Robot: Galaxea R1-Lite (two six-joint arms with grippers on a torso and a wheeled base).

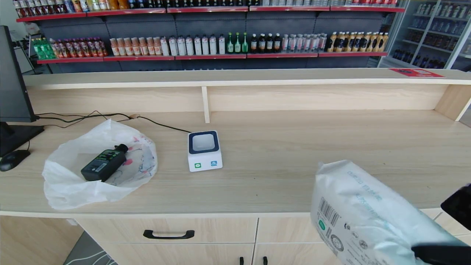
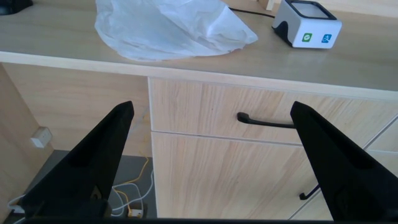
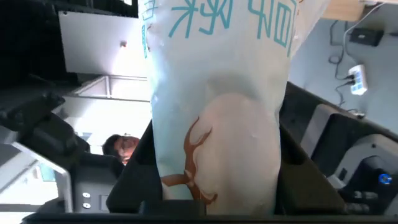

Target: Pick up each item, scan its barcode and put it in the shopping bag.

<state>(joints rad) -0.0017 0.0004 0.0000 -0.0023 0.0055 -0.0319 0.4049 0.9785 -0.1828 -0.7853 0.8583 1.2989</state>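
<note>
A large white and pale-blue packet (image 1: 362,217) with a barcode on its near corner hangs at the front right, over the counter's edge. My right gripper (image 3: 214,168) is shut on this packet (image 3: 217,93), one black finger on each side. The white shopping bag (image 1: 79,165) lies on the counter at the left with a dark green bottle (image 1: 105,162) lying in its mouth. The white barcode scanner (image 1: 204,150) stands mid-counter, right of the bag. My left gripper (image 2: 211,162) is open, low in front of the counter drawers, below the bag (image 2: 171,28) and scanner (image 2: 308,25).
A black monitor (image 1: 13,81) and a mouse (image 1: 13,159) sit at the counter's far left, with cables (image 1: 92,117) running behind the bag. A raised wooden ledge (image 1: 235,79) borders the back of the counter. Drawers with a black handle (image 2: 264,121) lie below.
</note>
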